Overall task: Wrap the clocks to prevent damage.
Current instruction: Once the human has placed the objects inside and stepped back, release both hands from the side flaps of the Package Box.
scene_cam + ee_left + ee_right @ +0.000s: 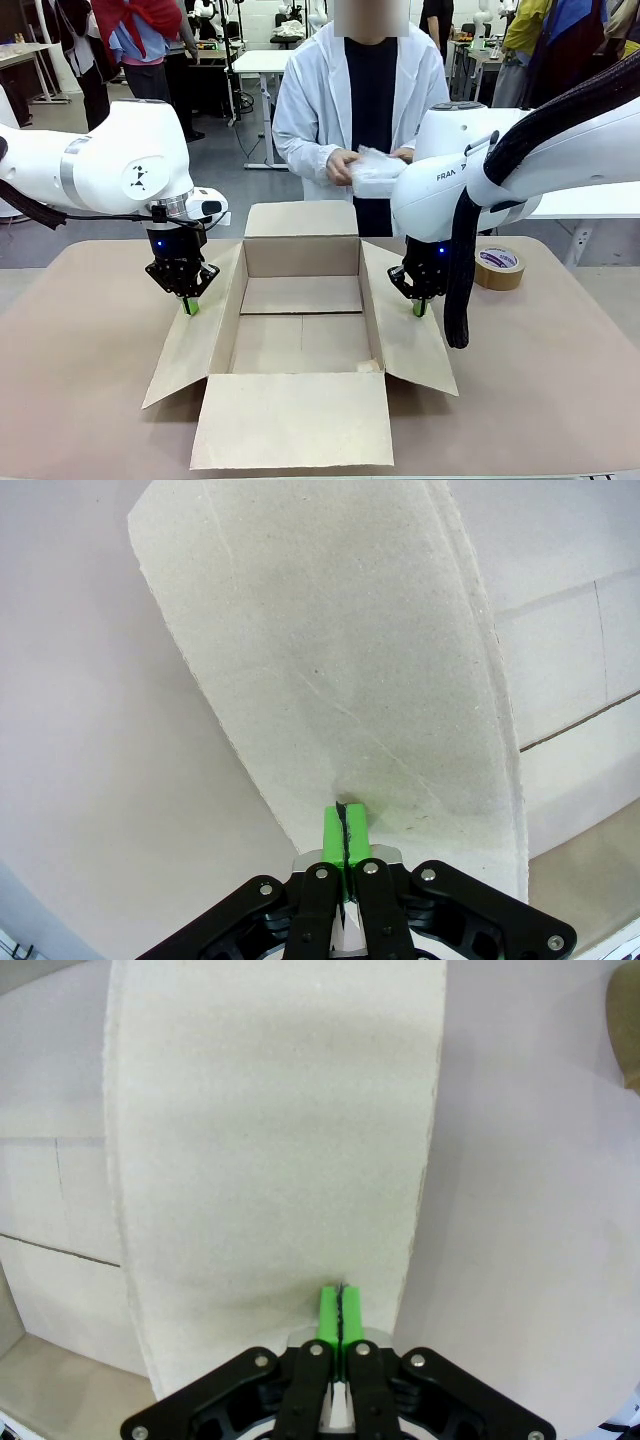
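Tabletop (80, 380) tan; person (318, 100) holds bubble-wrapped clocks (376, 170); right arm (560, 150) reads "FRAN".

**Front view.** Fixed camera on the robot's side, between the left arm (110, 160) and the right arm (540, 150). It is raised and tilted down, facing across the surface (70, 340) toward the person (370, 90) at the far side. The open carton (300, 257) lies mid-frame.

**Left wrist view.** Camera looks along the left fingers (331, 838), which rise from the bottom edge. It is very near, aimed steeply down onto the carton's left flap (330, 660).

**Right wrist view.** Likewise along the right fingers (328, 1312), close over the carton's right flap (270, 1140).

**Shared.** Each flap also appears in the front view. Both wrist views catch the carton's inside at one edge and bare surface at the other.
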